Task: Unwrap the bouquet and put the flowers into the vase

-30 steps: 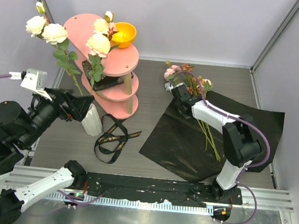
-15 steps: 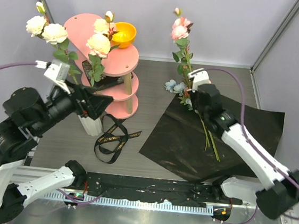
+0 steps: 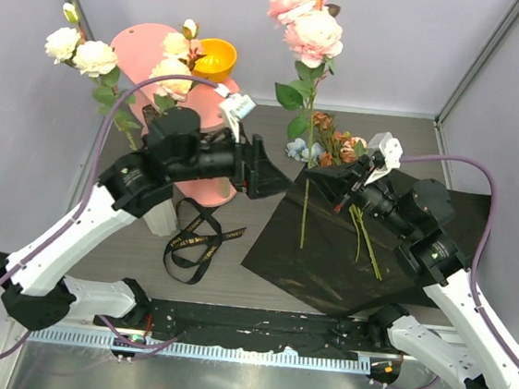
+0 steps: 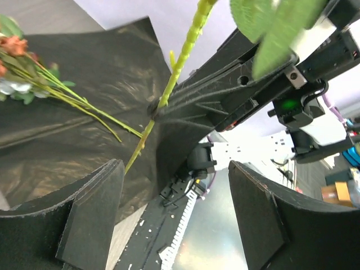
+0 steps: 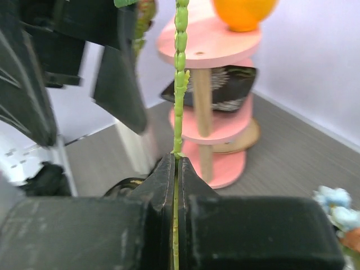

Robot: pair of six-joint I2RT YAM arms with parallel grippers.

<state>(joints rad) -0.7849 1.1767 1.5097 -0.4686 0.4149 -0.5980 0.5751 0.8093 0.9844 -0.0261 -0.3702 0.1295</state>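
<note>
The grey surface [image 3: 267,126] is carrying a glossy black wrapping sheet [image 3: 318,256], which is lying spread flat on the right side. A pink tiered stand [image 3: 136,47] is standing at the far left.

The left arm is reaching across from the left. The left gripper [image 3: 276,173] is pointing right toward the raised stem, with its jaws standing wide apart and closing on nothing. In the left wrist view the stem [image 4: 169,95] is showing beyond the gap, touching neither finger [image 4: 93,208].

The right gripper [image 3: 315,179] is hovering over the far left corner of the sheet. Its jaws are pressing together on the green stem [image 5: 180,73] of a pink rose [image 3: 306,18], which it is holding upright, blooms high above the surface.

The remaining flowers [image 3: 334,147] are lying on the far edge of the sheet, stems pointing near.

The white vase [image 3: 157,221] is standing on the surface near the stand, partly hidden by the left arm, with cream roses [image 3: 95,58] rising from it.

A black ribbon [image 3: 201,239] is lying loose between vase and sheet. An orange bowl [image 3: 213,58] is sitting on the stand's top shelf.
</note>
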